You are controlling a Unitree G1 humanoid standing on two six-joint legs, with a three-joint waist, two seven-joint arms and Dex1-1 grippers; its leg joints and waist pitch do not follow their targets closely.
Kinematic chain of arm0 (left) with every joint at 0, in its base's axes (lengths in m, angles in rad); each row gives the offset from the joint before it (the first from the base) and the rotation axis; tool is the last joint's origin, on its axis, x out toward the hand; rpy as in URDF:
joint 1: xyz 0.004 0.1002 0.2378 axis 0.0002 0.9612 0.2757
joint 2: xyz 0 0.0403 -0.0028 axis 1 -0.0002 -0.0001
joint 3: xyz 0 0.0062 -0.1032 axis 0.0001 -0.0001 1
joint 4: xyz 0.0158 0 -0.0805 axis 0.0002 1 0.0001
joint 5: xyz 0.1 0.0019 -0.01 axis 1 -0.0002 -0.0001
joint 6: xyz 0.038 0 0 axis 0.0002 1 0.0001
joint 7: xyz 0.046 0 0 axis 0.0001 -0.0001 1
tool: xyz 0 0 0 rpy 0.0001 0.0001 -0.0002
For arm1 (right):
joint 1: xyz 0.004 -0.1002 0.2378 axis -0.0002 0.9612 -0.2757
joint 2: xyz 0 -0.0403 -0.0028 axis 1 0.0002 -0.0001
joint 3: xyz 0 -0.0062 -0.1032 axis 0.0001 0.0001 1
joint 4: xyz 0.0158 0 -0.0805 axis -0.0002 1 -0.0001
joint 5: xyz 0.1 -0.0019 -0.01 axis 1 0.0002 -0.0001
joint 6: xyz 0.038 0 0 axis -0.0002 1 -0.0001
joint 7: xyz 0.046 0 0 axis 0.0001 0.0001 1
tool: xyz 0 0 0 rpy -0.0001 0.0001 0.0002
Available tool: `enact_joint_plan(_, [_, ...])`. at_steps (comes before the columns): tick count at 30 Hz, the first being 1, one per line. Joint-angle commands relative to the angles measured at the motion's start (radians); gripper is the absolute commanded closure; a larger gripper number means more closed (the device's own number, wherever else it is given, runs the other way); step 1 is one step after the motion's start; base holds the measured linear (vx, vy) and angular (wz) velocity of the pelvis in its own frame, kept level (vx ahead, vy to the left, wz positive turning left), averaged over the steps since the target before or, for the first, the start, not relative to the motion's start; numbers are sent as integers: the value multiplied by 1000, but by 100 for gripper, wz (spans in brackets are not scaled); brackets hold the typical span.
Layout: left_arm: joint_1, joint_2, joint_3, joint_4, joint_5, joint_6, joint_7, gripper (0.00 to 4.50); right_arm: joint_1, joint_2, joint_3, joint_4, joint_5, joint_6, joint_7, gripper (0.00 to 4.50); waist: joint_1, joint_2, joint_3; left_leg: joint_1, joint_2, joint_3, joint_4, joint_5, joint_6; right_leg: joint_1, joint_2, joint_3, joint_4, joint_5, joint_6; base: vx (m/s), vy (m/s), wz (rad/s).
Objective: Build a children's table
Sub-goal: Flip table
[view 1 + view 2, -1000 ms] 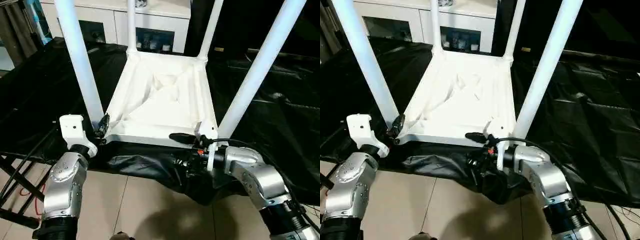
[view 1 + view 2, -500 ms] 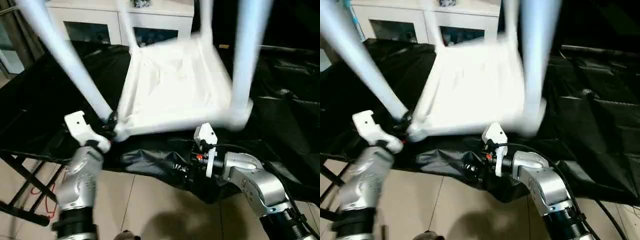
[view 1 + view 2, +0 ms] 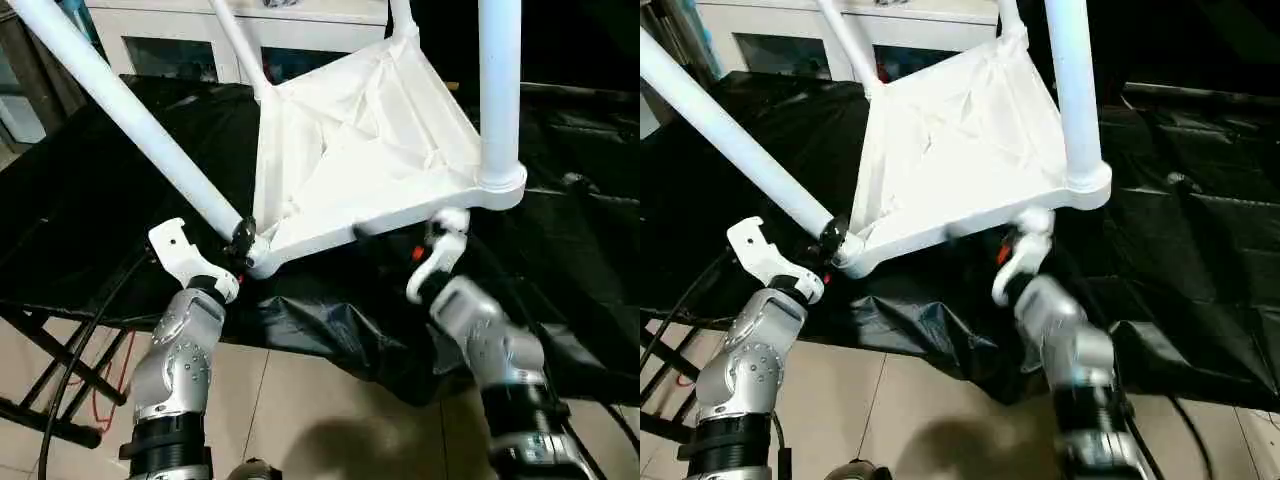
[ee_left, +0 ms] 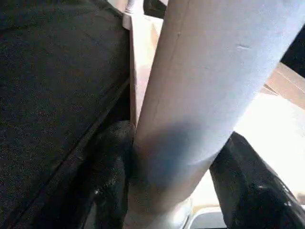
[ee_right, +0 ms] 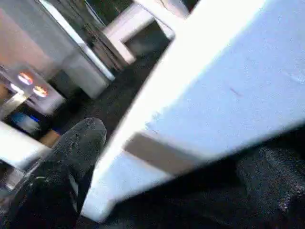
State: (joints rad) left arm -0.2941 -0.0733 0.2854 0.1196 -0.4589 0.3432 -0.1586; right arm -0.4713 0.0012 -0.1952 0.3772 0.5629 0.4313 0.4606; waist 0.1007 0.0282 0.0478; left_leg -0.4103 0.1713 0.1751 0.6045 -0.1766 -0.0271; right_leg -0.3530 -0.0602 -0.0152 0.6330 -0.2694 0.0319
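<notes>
Children's table point(image 3: 360, 150) hung tilted above our black-draped counter point(image 3: 90, 200), upside down, ribbed underside facing us and its near right corner lifted. Nearest us, our left claw point(image 3: 243, 240) was clamped on the near-left leg point(image 3: 130, 115) just beside its corner socket; the left wrist view showed black fingers point(image 4: 112, 179) on both sides of that tube. Our right claw point(image 3: 440, 232) sat under the near edge by the near-right leg point(image 3: 499, 90); its fingers were open. Beyond stood a white cabinet point(image 3: 200, 45).
</notes>
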Motion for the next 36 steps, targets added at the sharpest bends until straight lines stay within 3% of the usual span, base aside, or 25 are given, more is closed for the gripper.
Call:
enact_joint_plan(1, [-20, -39, -4, -25, -66, 24, 4, 234, -40, 15, -37, 44, 38, -2, 16, 0, -1, -4, -71, 35, 58, -23, -65, -49, 32, 24, -78, 25, -50, 283, -222, 0, 0, 0])
enact_joint_plan(2, [-19, -40, -5, -27, -65, 26, 4, 234, -53, 20, -48, 60, 40, -4, 11, 0, 0, -3, -72, 34, 59, -24, -64, -33, 34, 24, -76, 25, -47, 296, -223, 0, 0, 0])
enact_joint_plan(3, [-17, -39, -8, -29, -64, 28, 4, 234, -79, 25, -68, 99, 50, -15, -5, 0, -2, -9, -72, 33, 59, -23, -64, -27, 36, 25, -76, 24, -47, 302, -225, 0, 0, 0])
enact_joint_plan(5, [-12, -39, -13, -34, -62, 30, 3, 234, -121, 28, -98, 162, 60, -34, -32, 0, 1, -7, -76, 33, 57, -22, -59, 3, 45, 24, -75, 23, -42, 329, -230, 0, 0, 0])
enact_joint_plan(7, [-4, -39, -19, -39, -60, 32, 2, 234, -205, 28, -187, 305, 117, -58, -110, 0, 1, -12, -82, 26, 52, -18, -50, 50, 64, 21, -75, 23, -32, 387, -243, 0, 0, 0])
enact_joint_plan(10, [0, -39, -21, -43, -60, 36, 0, 234, -253, 19, -245, 387, 176, -49, -111, 0, 3, -9, -74, 26, 57, -16, -54, -15, 69, 17, -77, 23, -40, 293, -242, 0, 0, 0])
enact_joint_plan(13, [6, -38, -24, -48, -58, 43, -5, 234, -296, 13, -293, 455, 210, -47, -92, 0, 3, -10, -77, 27, 57, -15, -52, -7, 69, 18, -76, 22, -37, 291, -247, 0, 0, 0])
enact_joint_plan(14, [8, -38, -27, -52, -58, 47, -7, 234, -313, 10, -311, 482, 219, -46, -79, 19, 5, -7, -78, 26, 56, -15, -50, 2, 73, 17, -75, 21, -36, 297, -250, 0, 0, 0])
enact_joint_plan(16, [10, -36, -33, -54, -58, 50, -9, 234, -332, 5, -324, 511, 229, -45, -58, 37, 4, -10, -77, 24, 56, -15, -50, 7, 81, 18, -75, 20, -36, 301, -252, 0, 0, 0])
enact_joint_plan(17, [10, -35, -35, -52, -57, 51, -10, 234, -336, 4, -326, 518, 230, -44, -54, 37, 4, -5, -79, 25, 56, -16, -49, 7, 81, 17, -76, 19, -34, 301, -254, 0, 0, 0])
enact_joint_plan(19, [8, -29, -44, -45, -49, 52, -15, 234, -348, -5, -327, 548, 226, -46, -48, 62, 4, -6, -79, 26, 57, -15, -49, 8, 82, 17, -76, 19, -35, 303, -260, 0, 0, 0])
enact_joint_plan(20, [8, -28, -46, -42, -47, 51, -17, 234, -349, -7, -326, 555, 222, -48, -49, 74, 4, -1, -78, 26, 57, -15, -49, 8, 80, 16, -75, 19, -36, 302, -261, 0, 0, 0])
enact_joint_plan(24, [-5, -24, -53, -24, -36, 52, -28, 234, -363, -22, -337, 599, 210, -61, -36, 99, 6, -2, -81, 26, 57, -15, -47, 8, 77, 17, -75, 18, -35, 311, -269, 0, 0, 0])
enact_joint_plan(25, [-7, -24, -52, -20, -35, 51, -29, 234, -366, -25, -339, 605, 209, -62, -32, 109, 7, 5, -80, 25, 57, -16, -47, 7, 74, 17, -75, 18, -33, 310, -271, 0, 0, 0])
enact_joint_plan(27, [-19, -21, -49, -2, -32, 46, -31, 234, -372, -31, -342, 620, 205, -69, -32, 118, 5, 7, -81, 26, 57, -17, -47, 3, 73, 18, -75, 18, -34, 312, -272, 0, 0, 0])
enact_joint_plan(29, [-29, -18, -46, 16, -30, 40, -33, 234, -378, -37, -340, 635, 196, -79, -35, 142, 5, 6, -80, 27, 57, -16, -49, -18, 68, 17, -76, 18, -38, 289, -273, 0, 0, 0])
enact_joint_plan(31, [-43, -10, -50, 40, -14, 30, -30, 234, -383, -44, -342, 645, 194, -91, -35, 153, 6, 14, -79, 27, 57, -17, -50, -35, 60, 17, -77, 18, -39, 267, -272, 0, 0, 0])
enact_joint_plan(33, [-47, -6, -53, 48, -3, 31, -21, 234, -386, -46, -347, 649, 196, -94, -32, 176, 7, 13, -79, 28, 58, -17, -51, -46, 57, 17, -78, 18, -41, 248, -272, 0, 0, 0])
enact_joint_plan(34, [-51, -6, -49, 60, -1, 24, -19, 178, -388, -50, -347, 648, 193, -100, -33, 195, 7, 18, -78, 28, 58, -17, -51, -52, 56, 15, -77, 17, -43, 235, -271, 0, 0, 0])
enact_joint_plan(36, [-53, -2, -44, 71, 0, 25, -23, 164, -389, -54, -349, 641, 188, -110, -41, 202, 8, 17, -78, 26, 57, -16, -51, -49, 59, 16, -77, 18, -43, 232, -270, 0, 0, 0])
